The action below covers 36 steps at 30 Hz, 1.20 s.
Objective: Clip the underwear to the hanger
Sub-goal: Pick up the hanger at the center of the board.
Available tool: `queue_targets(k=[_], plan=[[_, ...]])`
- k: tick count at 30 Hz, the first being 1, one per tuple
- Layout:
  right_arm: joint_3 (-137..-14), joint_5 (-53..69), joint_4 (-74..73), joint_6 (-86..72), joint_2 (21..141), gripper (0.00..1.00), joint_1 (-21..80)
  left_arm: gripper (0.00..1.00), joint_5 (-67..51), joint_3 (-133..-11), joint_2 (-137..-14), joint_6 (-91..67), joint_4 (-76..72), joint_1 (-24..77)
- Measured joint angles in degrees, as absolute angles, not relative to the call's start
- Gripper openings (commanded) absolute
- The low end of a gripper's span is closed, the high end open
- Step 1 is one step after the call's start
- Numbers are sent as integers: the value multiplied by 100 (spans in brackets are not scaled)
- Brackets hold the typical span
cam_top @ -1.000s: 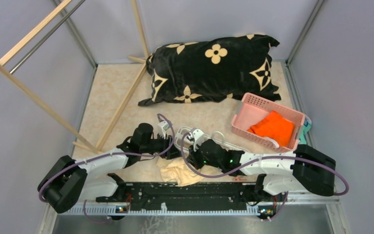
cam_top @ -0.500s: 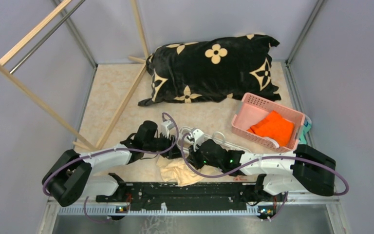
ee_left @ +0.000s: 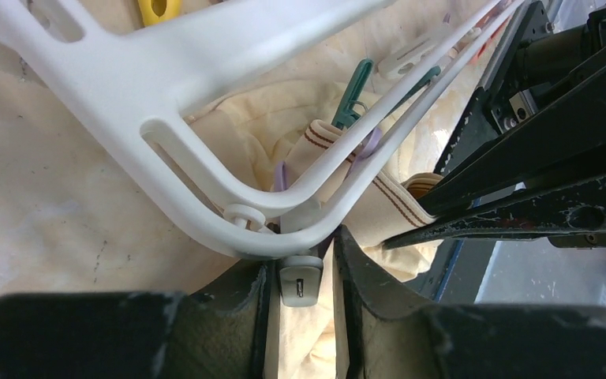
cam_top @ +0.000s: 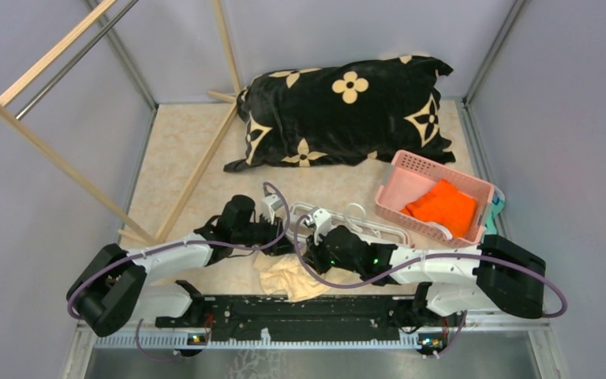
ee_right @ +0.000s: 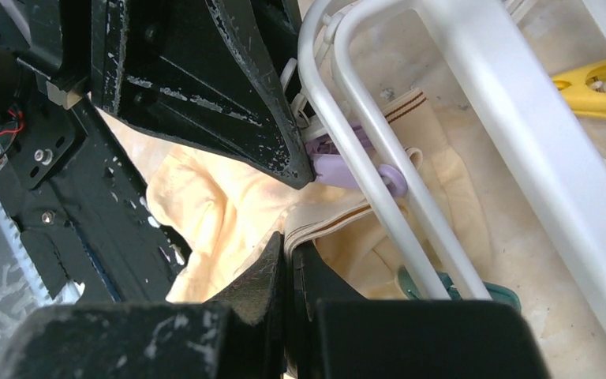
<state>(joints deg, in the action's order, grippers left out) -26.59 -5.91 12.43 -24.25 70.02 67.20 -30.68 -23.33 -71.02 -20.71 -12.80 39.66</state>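
Top view: both arms reach to the middle of the table (cam_top: 181, 150) near its front edge. The left claw (cam_top: 282, 241) and right claw (cam_top: 313, 251) are almost tip to tip over the left end of the white hanger (cam_top: 363, 223), which stretches right toward the pink basket (cam_top: 422, 164). The underwear (cam_top: 288, 278) is bunched just below the claws, near the arm bases, with its upper edge going under the hanger end. Only this view gives the surroundings: orange cloth (cam_top: 442, 207) in the basket, black flowered pillow (cam_top: 343, 110) at the back, wooden rack (cam_top: 55, 160) at left. Claw states are not readable from above. Left wrist view: the fingers (ee_left: 241, 304) sit close on either side of a pale clip tab (ee_left: 300, 283) at the hanger's rounded corner, with thin gaps both sides; cannot tell if they pinch it. This view also shows a teal clip (ee_left: 353, 91) and a yellow clip (ee_left: 156, 9) on the frame. The striped waistband (ee_left: 379, 207) runs under the frame rails to the right claw's tips. Right wrist view: right claw closed tight, waistband edge pinched at its tips. Only here is the left claw's fingertip seen touching a purple clip (ee_right: 333, 168) on the rail, with fabric directly under it.
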Motion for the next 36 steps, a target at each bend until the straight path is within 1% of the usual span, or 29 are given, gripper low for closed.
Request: queue_targets(k=[1, 2, 3, 4, 11, 13, 17, 20, 22, 24, 27, 29, 31, 33, 36], plan=[[-2652, -593, 1243, -2425, 6980, 0, 6720, 16, -3065, -2333, -7094, -2073, -1284, 3966], [-2633, -596, 1245, -2427, 6954, 0, 6720, 26, -3061, -2333, -7078, -2073, -1284, 3966], [-2609, -600, 1234, -2427, 6910, 0, 6720, 38, -3059, -2333, -7057, -2073, -1284, 3966], [-2582, -613, 1229, -2432, 6873, 0, 6720, 46, -3046, -2333, -7035, -2073, -1282, 3966], [-2423, -790, 1017, -2534, 6595, 0, 6720, 72, -2421, -2335, -6781, -2176, -829, 3966], [-2381, -845, 928, -2545, 6530, 0, 6720, 83, -2139, -2333, -6578, -2246, -598, 3966], [-2364, -928, 832, -2558, 6497, 0, 6720, 83, -1474, -2335, -5892, -2432, -141, 3966], [-2366, -963, 751, -2550, 6495, 0, 6720, 76, -1070, -2335, -5365, -2536, 130, 3966], [-2368, -961, 681, -2508, 6495, 1, 6720, 73, -915, -2333, -5076, -2571, 193, 3966], [-2379, -910, 604, -2456, 6497, 16, 6720, 73, -845, -2324, -4915, -2571, 150, 3966], [-2510, -561, 336, -2272, 6499, 31, 6707, 74, -819, -2285, -4928, -2574, 38, 3966], [-2587, -257, 176, -2150, 6449, 47, 6705, 75, -823, -2279, -5092, -2574, -25, 3966], [-2628, 5, -82, -2045, 6215, 51, 6707, 75, -838, -2279, -5349, -2571, -139, 3966], [-2718, 130, -449, -1946, 5833, 53, 6707, 77, -851, -2283, -5634, -2571, -250, 3966], [-3164, 60, -1125, -1747, 5356, 55, 6707, 79, -851, -2414, -6038, -2587, -215, 3966]])
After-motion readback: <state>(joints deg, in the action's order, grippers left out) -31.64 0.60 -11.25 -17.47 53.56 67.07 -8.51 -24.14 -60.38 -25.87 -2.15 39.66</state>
